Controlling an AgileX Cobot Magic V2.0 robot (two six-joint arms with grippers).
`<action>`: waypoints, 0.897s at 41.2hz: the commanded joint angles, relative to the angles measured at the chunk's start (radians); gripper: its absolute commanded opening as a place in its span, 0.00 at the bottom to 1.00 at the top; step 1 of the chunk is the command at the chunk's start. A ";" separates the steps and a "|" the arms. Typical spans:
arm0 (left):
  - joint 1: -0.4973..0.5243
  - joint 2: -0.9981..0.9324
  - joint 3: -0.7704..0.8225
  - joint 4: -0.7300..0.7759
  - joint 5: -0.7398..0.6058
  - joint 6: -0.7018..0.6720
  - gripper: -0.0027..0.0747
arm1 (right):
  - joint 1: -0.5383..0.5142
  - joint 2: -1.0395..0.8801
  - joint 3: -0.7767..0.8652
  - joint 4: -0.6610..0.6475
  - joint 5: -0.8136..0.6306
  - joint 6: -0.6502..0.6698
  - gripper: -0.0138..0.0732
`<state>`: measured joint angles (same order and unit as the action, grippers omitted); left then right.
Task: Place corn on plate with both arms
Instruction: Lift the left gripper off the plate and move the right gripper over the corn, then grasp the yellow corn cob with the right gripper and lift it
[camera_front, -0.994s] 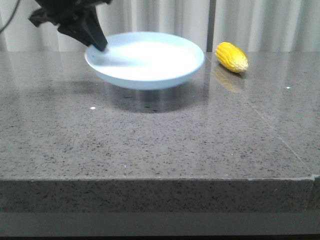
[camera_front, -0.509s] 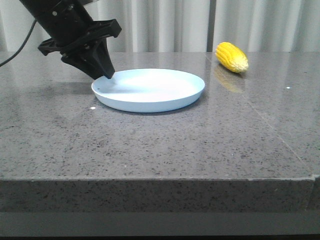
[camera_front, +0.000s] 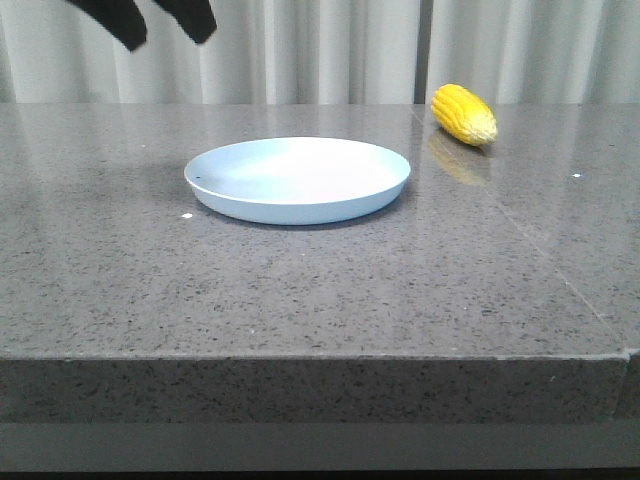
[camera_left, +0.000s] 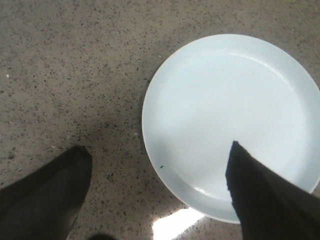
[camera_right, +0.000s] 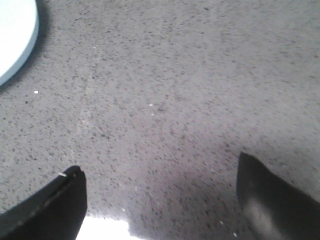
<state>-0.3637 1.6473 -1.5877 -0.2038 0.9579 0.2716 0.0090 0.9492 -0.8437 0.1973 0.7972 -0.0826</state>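
Grey stone table (camera_front: 300, 290): plate (camera_front: 298, 180) set down, my left gripper (camera_front: 160, 22) spread empty above it, right gripper (camera_right: 160, 195) spread too; next I fetch the corn (camera_front: 463, 114) beyond the plate.

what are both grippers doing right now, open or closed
Left gripper: open, holding nothing, above the plate.
Right gripper: open, holding nothing.
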 joint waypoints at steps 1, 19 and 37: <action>-0.051 -0.126 0.038 0.104 -0.031 -0.083 0.74 | 0.016 0.092 -0.133 0.030 0.009 -0.039 0.89; -0.171 -0.474 0.431 0.175 -0.067 -0.124 0.74 | 0.103 0.551 -0.633 0.022 0.078 -0.039 0.89; -0.171 -0.572 0.469 0.171 -0.057 -0.124 0.74 | 0.100 1.008 -1.137 -0.099 0.133 0.092 0.89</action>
<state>-0.5266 1.0964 -1.0938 -0.0262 0.9493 0.1583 0.1131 1.9474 -1.8799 0.1142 0.9607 -0.0070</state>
